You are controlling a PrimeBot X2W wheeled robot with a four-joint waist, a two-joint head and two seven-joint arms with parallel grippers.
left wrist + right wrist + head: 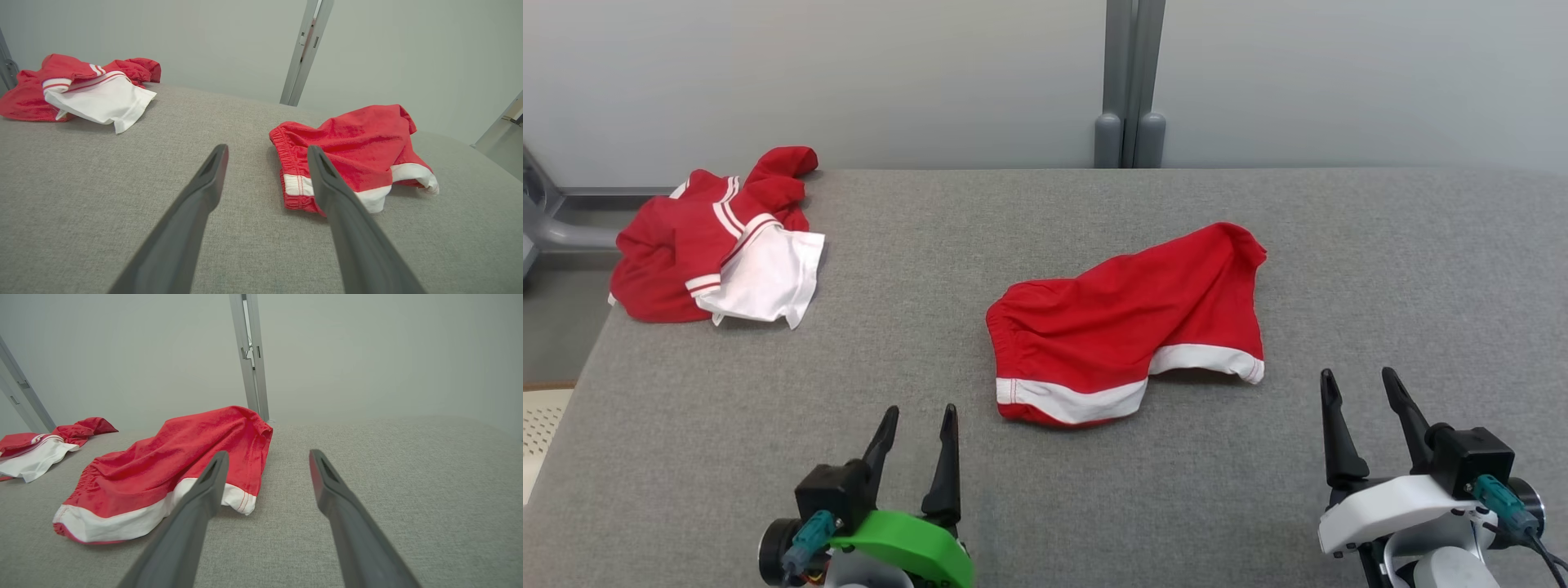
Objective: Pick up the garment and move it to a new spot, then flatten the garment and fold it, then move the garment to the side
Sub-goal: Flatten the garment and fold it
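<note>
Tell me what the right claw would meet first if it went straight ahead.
Probably bare grey tabletop beside the red shorts; the right claw seems to miss their hem, though depth is unclear.

No text, label, brand or number could be read on the red shorts (1127,318), the red-and-white top (686,245) or the worktop (1094,506).

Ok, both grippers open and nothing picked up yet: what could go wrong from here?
1. The red shorts lie crumpled with overlapping layers; a pinch may catch one layer and lift them twisted.
2. The red and white shirt lies at the far left edge of the table; setting the shorts aside there could tangle them.
3. The left gripper or right gripper might snag the table's fabric on a low pinch.
</note>
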